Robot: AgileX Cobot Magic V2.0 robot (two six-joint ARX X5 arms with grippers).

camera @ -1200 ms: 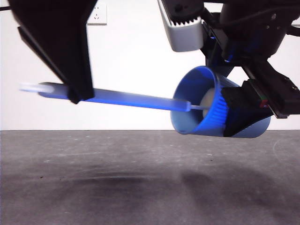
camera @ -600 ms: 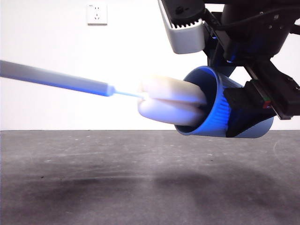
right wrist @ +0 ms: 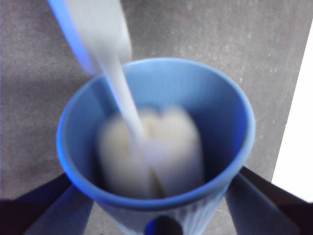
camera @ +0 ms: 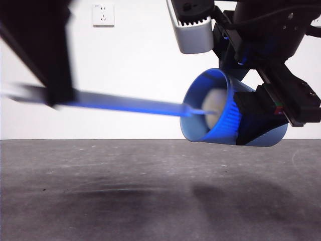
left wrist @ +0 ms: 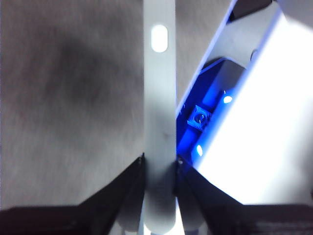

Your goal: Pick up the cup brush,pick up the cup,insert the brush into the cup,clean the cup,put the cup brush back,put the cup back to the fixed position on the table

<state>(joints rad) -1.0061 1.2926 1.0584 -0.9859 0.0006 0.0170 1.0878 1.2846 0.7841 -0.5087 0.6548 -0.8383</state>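
We have the cup (camera: 220,113) clamped in the right gripper (camera: 261,123), whose jaws are closed on its ribbed wall near the base, so that the cup hangs tipped on its side above the worktop (camera: 150,191) with its mouth turned toward the other arm. The left gripper (left wrist: 159,164) is shut tight on the slim grey handle of the cup brush (camera: 130,105), and the handle runs straight out ahead of it, reaching across to the cup; the sponge head (right wrist: 151,149) sits deep inside, close to the cup's bottom, as the right wrist view shows. We judge the cup light and thin-walled, likely to flex if squeezed hard, and the ribs give our jaws good purchase, so the low grip on the wall seems the right place. The brush looks light and fairly stiff in the handle, with a thin neck before the soft, springy sponge; holding it far back on the handle, as we do, gives reach but lets the head wander. The brush is blurred in the front and right wrist views, so its exact pose is uncertain. Below both grippers lies a dark grey matte surface with faint scuffs; behind them stands a plain white wall with a socket (camera: 103,14).
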